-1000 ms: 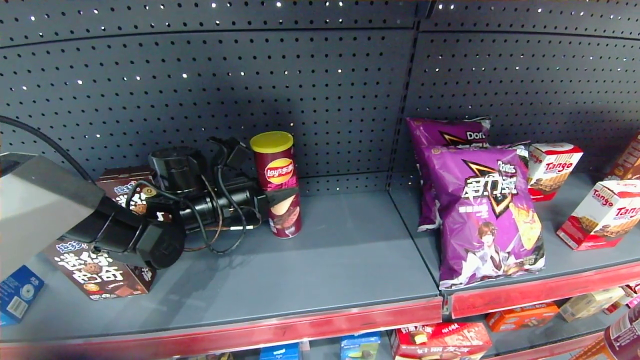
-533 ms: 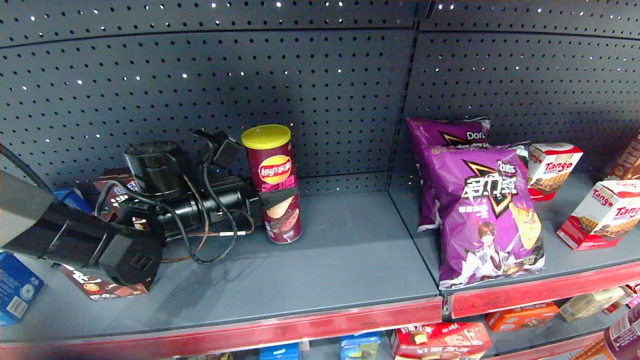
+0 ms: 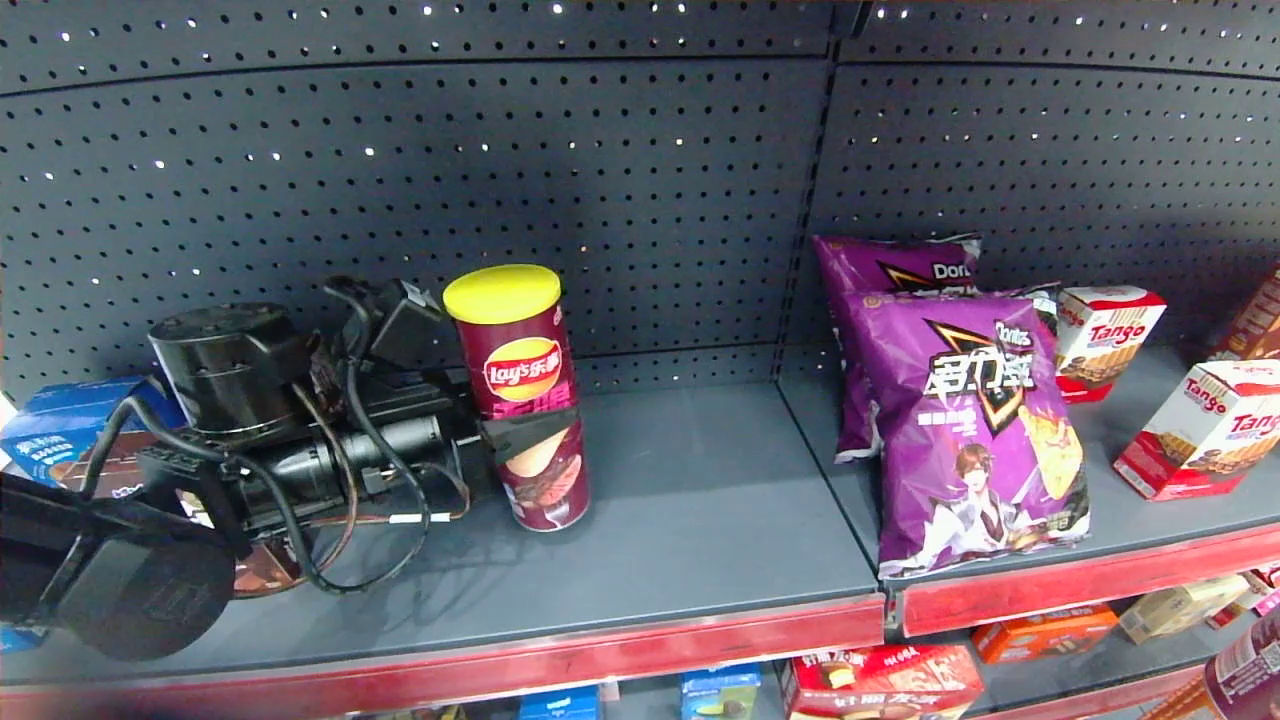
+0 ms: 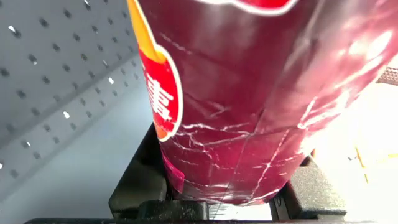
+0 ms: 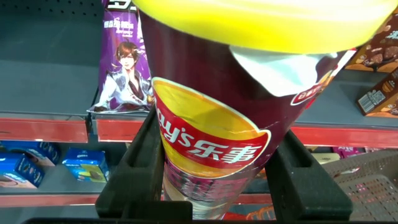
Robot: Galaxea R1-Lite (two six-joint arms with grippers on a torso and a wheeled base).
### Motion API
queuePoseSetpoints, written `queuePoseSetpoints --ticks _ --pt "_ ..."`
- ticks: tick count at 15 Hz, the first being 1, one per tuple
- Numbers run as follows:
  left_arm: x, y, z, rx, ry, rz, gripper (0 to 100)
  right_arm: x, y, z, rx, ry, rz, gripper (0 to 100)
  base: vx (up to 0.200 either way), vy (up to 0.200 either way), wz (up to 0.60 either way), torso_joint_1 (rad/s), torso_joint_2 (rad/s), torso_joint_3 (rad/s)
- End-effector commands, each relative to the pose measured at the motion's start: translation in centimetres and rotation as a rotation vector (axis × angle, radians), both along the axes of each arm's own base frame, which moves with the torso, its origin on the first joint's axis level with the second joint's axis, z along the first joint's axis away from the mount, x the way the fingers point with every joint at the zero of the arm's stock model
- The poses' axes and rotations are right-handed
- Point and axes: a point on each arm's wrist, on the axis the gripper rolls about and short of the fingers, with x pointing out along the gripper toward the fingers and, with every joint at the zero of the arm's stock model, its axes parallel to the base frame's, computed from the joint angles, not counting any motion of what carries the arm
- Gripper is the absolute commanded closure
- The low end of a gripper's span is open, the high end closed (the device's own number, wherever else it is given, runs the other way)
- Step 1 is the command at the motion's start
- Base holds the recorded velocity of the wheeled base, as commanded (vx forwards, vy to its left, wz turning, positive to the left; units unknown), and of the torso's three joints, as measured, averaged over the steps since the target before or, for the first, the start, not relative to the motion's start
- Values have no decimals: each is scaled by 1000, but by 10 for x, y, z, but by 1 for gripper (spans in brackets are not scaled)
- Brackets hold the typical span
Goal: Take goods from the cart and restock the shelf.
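Maroon chip can (image 3: 515,400) upright over shelf (image 3: 700,500), clamped by level left jaws; right jaws grip second can (image 5: 217,149).

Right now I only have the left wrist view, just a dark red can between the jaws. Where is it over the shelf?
Observer: The chip can, in the left gripper, is nearly upright and low over the left bay of the shelf. I cannot tell whether its base touches.
Operator: And what is the right arm doing?
Observer: The right gripper holds a second chip can with a yellow lid, out in front of the shelving.
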Motion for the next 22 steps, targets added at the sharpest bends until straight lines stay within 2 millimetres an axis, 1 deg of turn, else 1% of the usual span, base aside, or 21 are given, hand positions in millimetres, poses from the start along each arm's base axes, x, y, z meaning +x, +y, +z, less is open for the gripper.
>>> queuePoseSetpoints --ticks 1,3,4,5,8,14,22 --pt "-17 2 -3 1 2 5 100 1 0 0 0 4 1 100 0 0 0 0 0 0" --pt "-27 3 -13 1 4 -1 100 1 0 0 2 6 1 100 0 0 0 0 0 0" --pt "-28 3 -14 0 3 -1 100 2 0 -1 1 9 2 100 0 0 0 0 0 0" --pt "-35 5 -21 -3 -4 -4 100 2 0 -3 0 17 4 100 0 0 0 0 0 0" --pt "-40 6 -27 -3 2 -12 100 2 1 -4 1 20 4 100 0 0 0 0 0 0" --pt "-40 5 -34 1 25 -58 100 1 0 -5 3 17 5 100 0 0 0 0 0 0" --pt "-29 2 -45 1 30 -68 100 1 0 -7 3 23 5 100 0 0 0 0 0 0"
